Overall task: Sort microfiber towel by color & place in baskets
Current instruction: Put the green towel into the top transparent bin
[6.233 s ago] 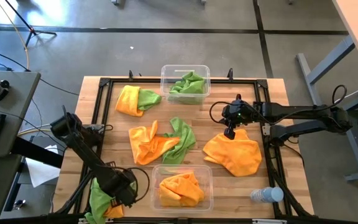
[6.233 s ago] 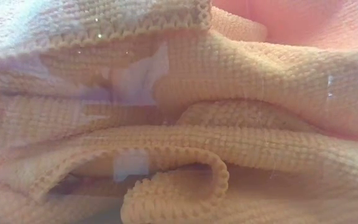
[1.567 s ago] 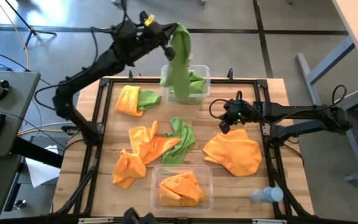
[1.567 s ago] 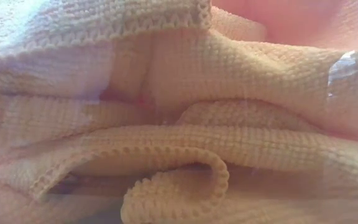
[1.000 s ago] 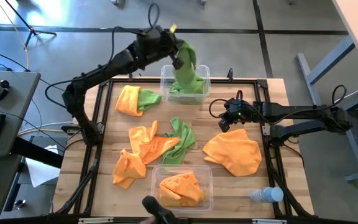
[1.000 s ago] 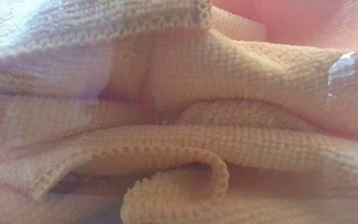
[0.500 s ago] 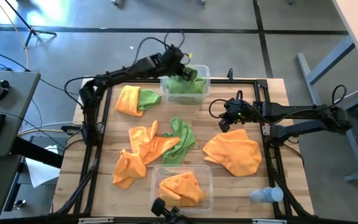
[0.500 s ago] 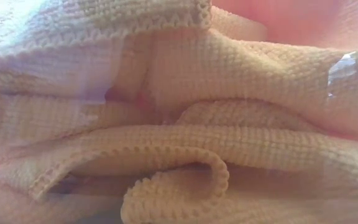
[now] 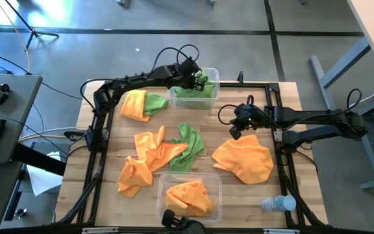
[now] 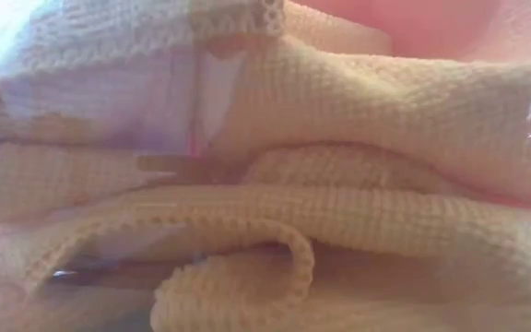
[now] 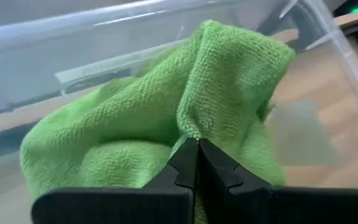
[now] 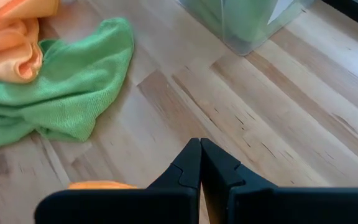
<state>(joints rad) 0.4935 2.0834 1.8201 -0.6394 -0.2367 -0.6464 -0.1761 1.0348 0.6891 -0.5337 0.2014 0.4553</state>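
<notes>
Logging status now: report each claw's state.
Left claw: shut on the green towel, over the far basket.
Right claw: shut, empty, over the table.

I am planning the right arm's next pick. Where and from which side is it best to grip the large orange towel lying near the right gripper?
Probably a top-down pinch on the raised fold at the orange towel's edge nearest the right gripper. It lies spread flat, so only wrinkles offer a hold.

The left gripper (image 9: 197, 77) is now low over the far clear basket (image 9: 212, 73), no longer raised high above it. The green towel (image 11: 185, 118) it carries no longer hangs in the air; it lies bunched in that basket, and the gripper's fingers are still closed on its fold.
</notes>
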